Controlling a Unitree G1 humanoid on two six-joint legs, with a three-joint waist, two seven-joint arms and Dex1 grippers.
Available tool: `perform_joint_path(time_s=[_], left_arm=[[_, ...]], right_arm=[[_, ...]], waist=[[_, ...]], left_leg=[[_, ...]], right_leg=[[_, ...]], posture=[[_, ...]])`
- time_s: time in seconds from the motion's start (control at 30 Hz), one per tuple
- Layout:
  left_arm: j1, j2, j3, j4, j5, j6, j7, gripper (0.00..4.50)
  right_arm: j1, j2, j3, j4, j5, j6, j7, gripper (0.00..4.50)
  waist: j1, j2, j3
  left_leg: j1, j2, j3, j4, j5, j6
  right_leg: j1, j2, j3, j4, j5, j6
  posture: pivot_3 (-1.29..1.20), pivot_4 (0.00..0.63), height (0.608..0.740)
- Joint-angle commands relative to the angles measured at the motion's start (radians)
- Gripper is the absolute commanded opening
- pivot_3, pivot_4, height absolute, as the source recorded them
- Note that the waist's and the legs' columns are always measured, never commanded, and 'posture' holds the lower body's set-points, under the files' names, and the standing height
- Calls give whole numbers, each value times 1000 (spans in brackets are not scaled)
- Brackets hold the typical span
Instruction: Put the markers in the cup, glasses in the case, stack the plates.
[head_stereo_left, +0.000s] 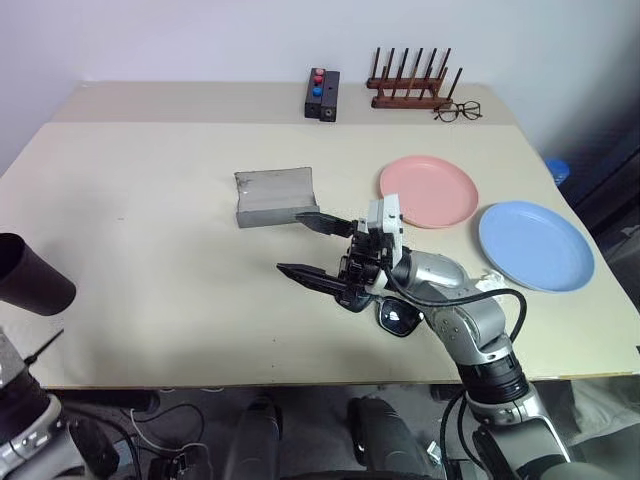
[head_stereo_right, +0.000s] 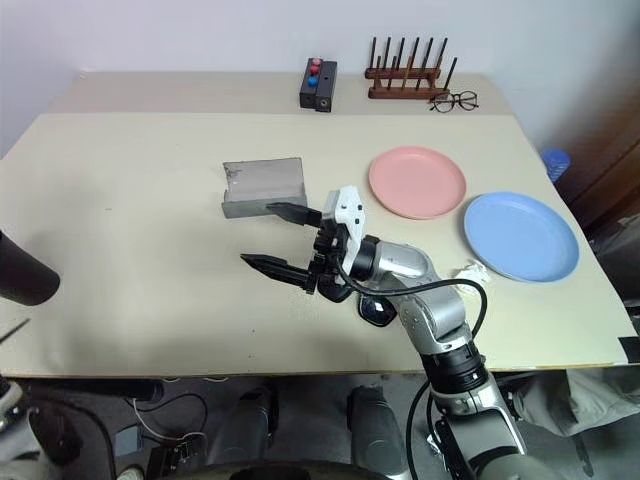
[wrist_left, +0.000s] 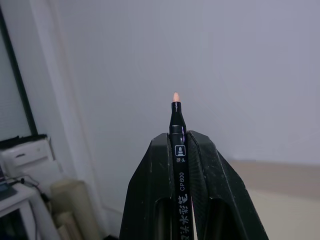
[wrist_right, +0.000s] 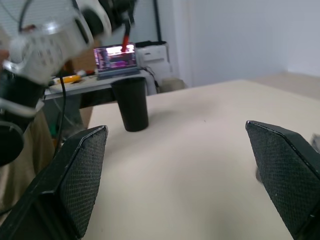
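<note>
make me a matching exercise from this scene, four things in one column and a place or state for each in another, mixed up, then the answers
Things:
1. marker
2. pink plate
3. case
4. cup

Places or states:
A. lying open on the table, nothing inside
B. clamped between the left gripper's fingers
C. standing upright near the table's left edge
D. flat on the table beside the blue plate, not stacked

Pairs: 1-B, 2-D, 3-A, 4-C
</note>
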Motion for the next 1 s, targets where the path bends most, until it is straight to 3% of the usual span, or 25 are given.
perform_joint_path(time_s=[0.03,0.57,0.93,0.97,1.0], left_arm=[[46,-25,40,-53,19,-77,24,123],[139,-60,-3,69,64,-268,50,123],[142,-71,-27,86,54,-272,65,123],[139,-72,-31,85,56,-269,68,915],[136,-71,-35,84,58,-266,71,1202]], right_arm=[[-21,11,-2,0,11,-17,24,4500],[-15,42,-7,-24,22,-6,16,4500],[0,46,-2,-33,28,-3,4,4500],[1,46,-1,-32,28,-3,3,4500],[2,46,-1,-32,28,-3,3,4500]], waist=[[-2,0,0],[-8,0,0],[-8,0,0],[-8,0,0],[-8,0,0]], left_leg=[[0,0,0,0,0,0],[0,0,0,-1,0,0],[0,0,0,-1,0,0],[0,0,0,-1,0,0],[0,0,0,-1,0,0]], right_leg=[[0,0,0,0,0,0],[-1,0,0,0,0,0],[-1,0,0,0,0,0],[-1,0,0,0,0,0],[-1,0,0,0,0,0]], posture=[[0,150,738],[0,150,738],[0,150,738],[0,150,738],[0,150,738]])
